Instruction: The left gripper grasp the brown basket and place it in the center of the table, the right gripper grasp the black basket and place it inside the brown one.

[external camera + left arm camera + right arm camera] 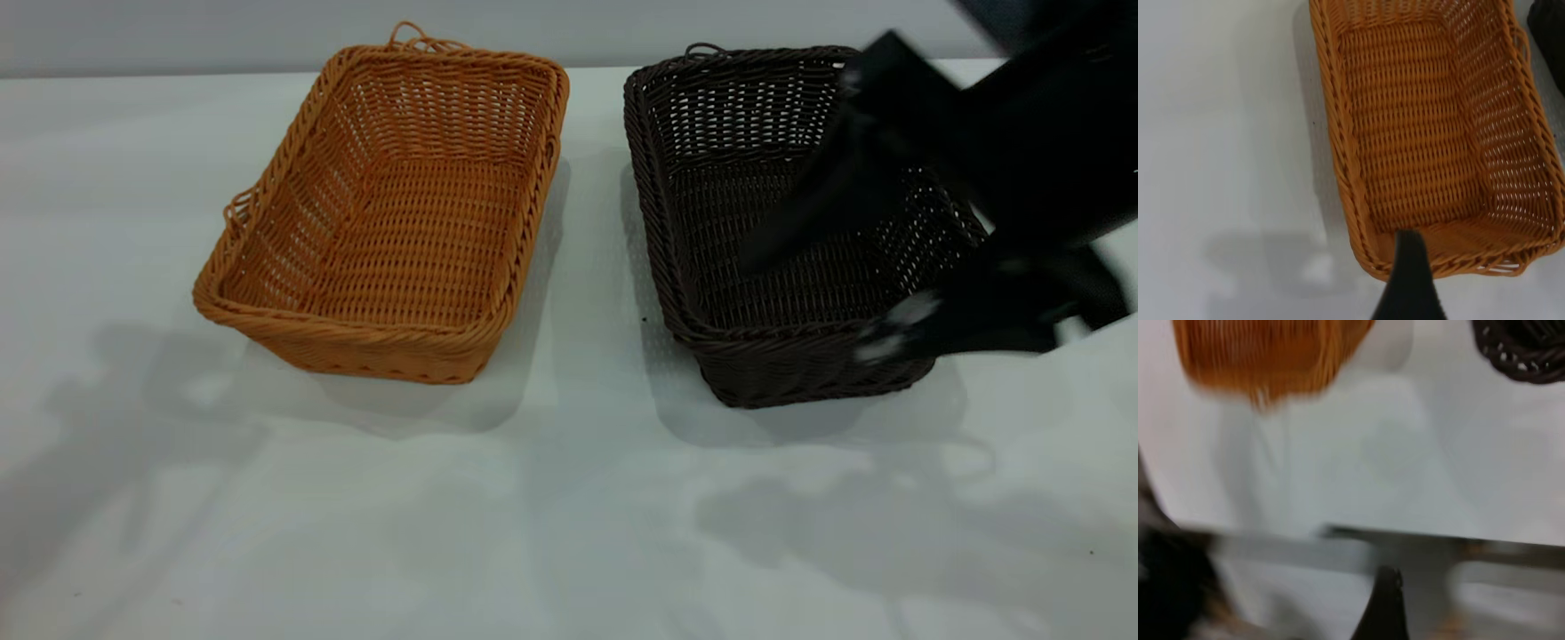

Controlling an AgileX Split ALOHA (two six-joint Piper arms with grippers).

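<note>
A: Where do the two baskets sit?

B: Side by side on the table [569, 498], apart with a strip of bare top between them. The brown basket [391, 213] lies toward the left arm's side, the black basket [782, 231] toward the right arm's side. Both are upright and hold nothing.

A: And the right gripper [876, 302]?

B: It is well above the table, in front of the black basket's outer long side. One dark finger shows in front of the basket; the other shows by the near outer corner of the rim. The jaws stand spread wide with nothing between them, and they grip nothing. It is smeared, but it does not touch the wicker.

A: The left gripper?

B: Only one dark fingertip [1408, 280] shows in its wrist view, just above the brown basket's [1425, 133] short end rim. How far its jaws are parted I cannot tell.

A: Any writing or labels?

B: None that I can read.
</note>
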